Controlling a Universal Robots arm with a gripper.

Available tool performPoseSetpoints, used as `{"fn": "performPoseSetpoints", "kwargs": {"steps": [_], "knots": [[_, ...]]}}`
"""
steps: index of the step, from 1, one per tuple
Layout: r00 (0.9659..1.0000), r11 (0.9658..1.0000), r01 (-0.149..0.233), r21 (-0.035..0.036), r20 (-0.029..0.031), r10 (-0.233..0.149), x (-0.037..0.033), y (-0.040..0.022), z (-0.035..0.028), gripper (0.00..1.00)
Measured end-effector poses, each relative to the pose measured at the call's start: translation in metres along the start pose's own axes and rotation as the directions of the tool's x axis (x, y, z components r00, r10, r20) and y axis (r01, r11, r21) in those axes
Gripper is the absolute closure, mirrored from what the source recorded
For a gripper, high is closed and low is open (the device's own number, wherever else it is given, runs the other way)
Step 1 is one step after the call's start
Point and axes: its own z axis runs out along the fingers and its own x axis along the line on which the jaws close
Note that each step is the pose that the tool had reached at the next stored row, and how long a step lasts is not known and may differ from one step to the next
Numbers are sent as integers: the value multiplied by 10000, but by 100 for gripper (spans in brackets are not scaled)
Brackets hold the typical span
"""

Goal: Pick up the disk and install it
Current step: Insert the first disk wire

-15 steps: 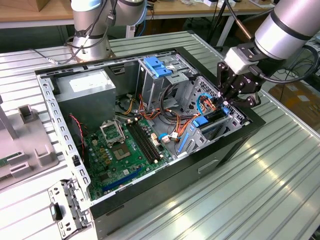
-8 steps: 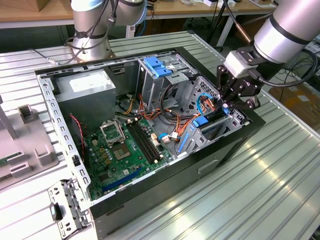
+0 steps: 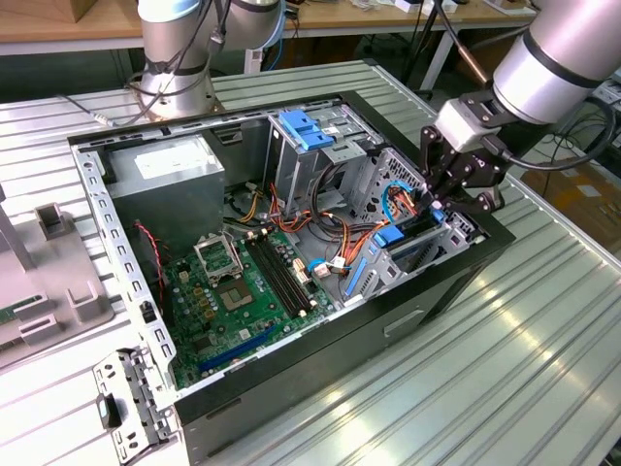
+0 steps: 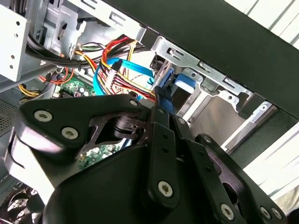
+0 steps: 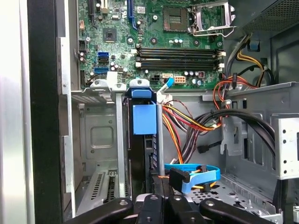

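Your tool (image 3: 439,202) reaches down into the front corner of the open computer case (image 3: 388,320), and in the second wrist view its black links converge to a narrow tip (image 4: 161,109), so you can take it as shut on itself and pressing against the disk. You see why in the first wrist view: the disk (image 5: 139,163) stands on edge, a dark slab with a blue rail (image 5: 144,119) on its side. A thin edge like that can be pressed on with shut fingers.

The disk runs straight out from the tool (image 5: 156,200) along its own axis, with the near end at the fingertips. The far end reaches down into the metal drive cage (image 5: 100,135). It sits in the slot just beside the cage's empty bay, upright, so the rails can ride the cage walls. You should judge it well into the slot, though whether it is fully seated is not clear.

Just beside the disk on the other side hang the orange, yellow and black power leads (image 5: 187,121), and a blue ribbon cable (image 5: 205,172) loops near the tool. Beyond the cage lies the motherboard (image 5: 154,37). The case rests on the ribbed metal surface (image 3: 485,388).
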Motion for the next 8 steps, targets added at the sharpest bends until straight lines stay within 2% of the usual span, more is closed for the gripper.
{"fn": "performPoseSetpoints", "kwargs": {"steps": [2,8], "knots": [[10000,10000,-1,-1,13,1,-7,-16,-40,89],[9999,10000,0,-11,122,1,-28,-119,-149,89]]}}
